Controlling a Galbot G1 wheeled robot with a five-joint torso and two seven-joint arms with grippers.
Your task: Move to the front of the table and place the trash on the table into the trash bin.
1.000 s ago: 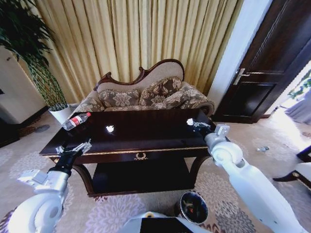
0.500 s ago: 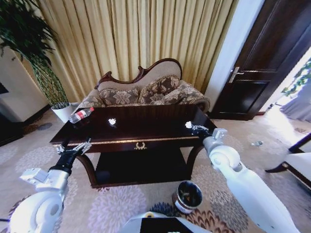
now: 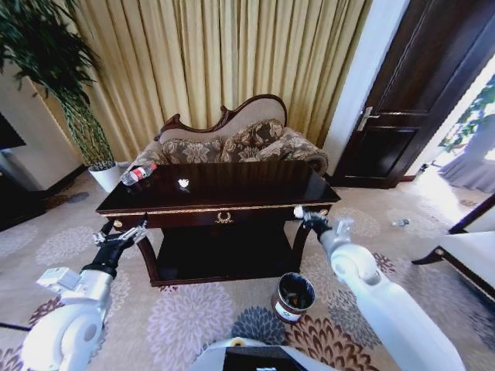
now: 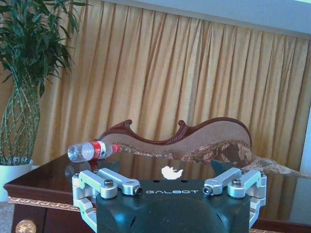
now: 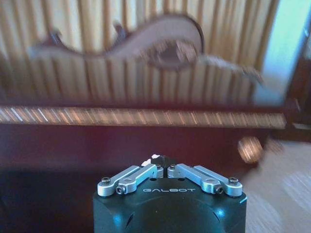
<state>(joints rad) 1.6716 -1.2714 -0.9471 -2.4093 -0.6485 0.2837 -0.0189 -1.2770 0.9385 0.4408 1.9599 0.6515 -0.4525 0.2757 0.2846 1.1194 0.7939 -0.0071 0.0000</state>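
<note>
I am looking across the carpet at the desk (image 3: 255, 202), with the trash bin (image 3: 293, 297) standing on the floor off its right front corner, near my right arm. My right hand (image 3: 300, 212) is hanging in front of the desk's right front edge; in the right wrist view its fingers are pinched together on a small white scrap (image 5: 154, 158), so I am judging it clenched on a bit of crumpled paper, almost weightless and soft, needing only a light pinch and likely to flutter if let go high above the bin. My left hand (image 3: 120, 235) is hovering released, fingers spread wide and holding nothing, just off the desk's left front corner. On the desk the clear bottle (image 3: 138, 173) with its red cap and label is lying on its side near the left rear corner, and another white scrap (image 3: 184, 183) is sitting to its right, well apart from it. I am expecting the bottle to be light, looking empty, but smooth, round and thin-walled, so it could roll on the glossy top or buckle under a hard squeeze; I am thinking of taking it across the labelled middle, fingers square to its long axis. The scrap I would be pinching from straight above, as the polished surface may let it slide.
</note>
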